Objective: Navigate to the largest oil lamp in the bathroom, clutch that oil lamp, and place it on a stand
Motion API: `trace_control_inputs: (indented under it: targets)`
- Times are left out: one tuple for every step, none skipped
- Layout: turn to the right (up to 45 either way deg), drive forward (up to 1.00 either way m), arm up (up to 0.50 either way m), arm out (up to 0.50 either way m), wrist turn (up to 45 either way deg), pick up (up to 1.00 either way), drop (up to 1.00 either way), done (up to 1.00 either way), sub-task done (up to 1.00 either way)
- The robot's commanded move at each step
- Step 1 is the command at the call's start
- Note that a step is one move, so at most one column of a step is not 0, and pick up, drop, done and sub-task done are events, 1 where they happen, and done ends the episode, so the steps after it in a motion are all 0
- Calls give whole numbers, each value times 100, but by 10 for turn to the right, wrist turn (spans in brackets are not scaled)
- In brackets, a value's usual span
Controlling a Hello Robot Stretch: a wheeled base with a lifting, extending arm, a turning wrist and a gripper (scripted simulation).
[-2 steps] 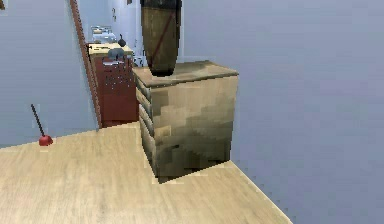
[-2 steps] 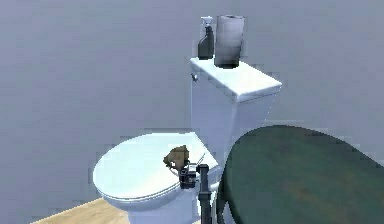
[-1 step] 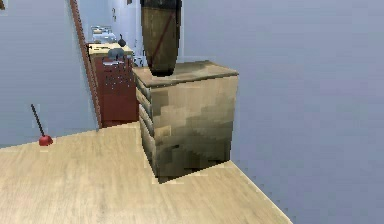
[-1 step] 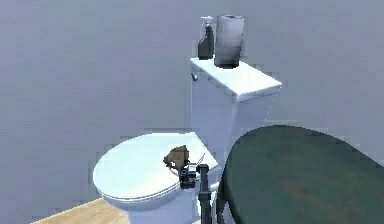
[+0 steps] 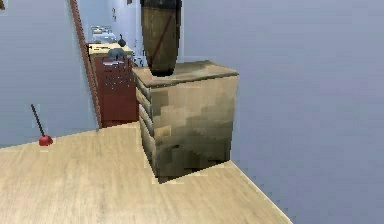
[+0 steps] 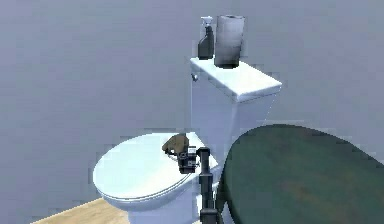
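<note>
In the arm side view my arm's dark bar rises from the bottom edge, and the gripper (image 6: 184, 155) ends over the white toilet lid (image 6: 135, 172). A small brownish thing (image 6: 177, 145) sits at the gripper's far end, against the lid. I cannot tell whether the gripper holds it. On the toilet tank (image 6: 232, 95) stand a grey bottle (image 6: 205, 40) and a grey cylinder (image 6: 230, 40). A wooden chest (image 5: 190, 120) stands ahead in the forward view, with a tall dark vessel (image 5: 161, 38) on top.
A dark green round top (image 6: 300, 175) fills the arm side view's lower right, close beside the arm. A red plunger (image 5: 42, 135) stands on the wood floor by the forward view's left wall. Beyond a doorway is a reddish cabinet (image 5: 115, 85) with small items on it.
</note>
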Motion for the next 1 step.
trace_control_inputs:
  targets:
    - [0,0,42,0,0,0,0,0,0]
